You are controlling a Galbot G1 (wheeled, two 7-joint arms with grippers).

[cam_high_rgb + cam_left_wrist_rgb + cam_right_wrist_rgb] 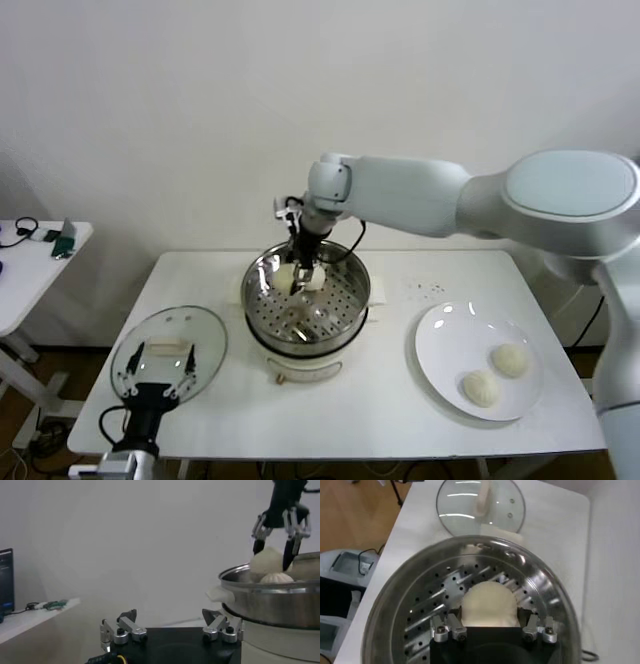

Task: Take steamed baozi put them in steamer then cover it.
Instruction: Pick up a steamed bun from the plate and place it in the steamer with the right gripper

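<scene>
Pinching one baozi (287,274) over the steamer (345,310), the right hand (303,277) is seen beside a second bun (315,279); two more (496,374) are left on one plate (438,345). The left hand (160,365), spread, is parked over one glass lid (205,338) on the bench (390,410).

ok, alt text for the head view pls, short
The right gripper holds a steamed baozi over the back of the steamer at the table's middle. Two baozi lie on a white plate to the right; the left gripper hangs open above the glass lid.
</scene>
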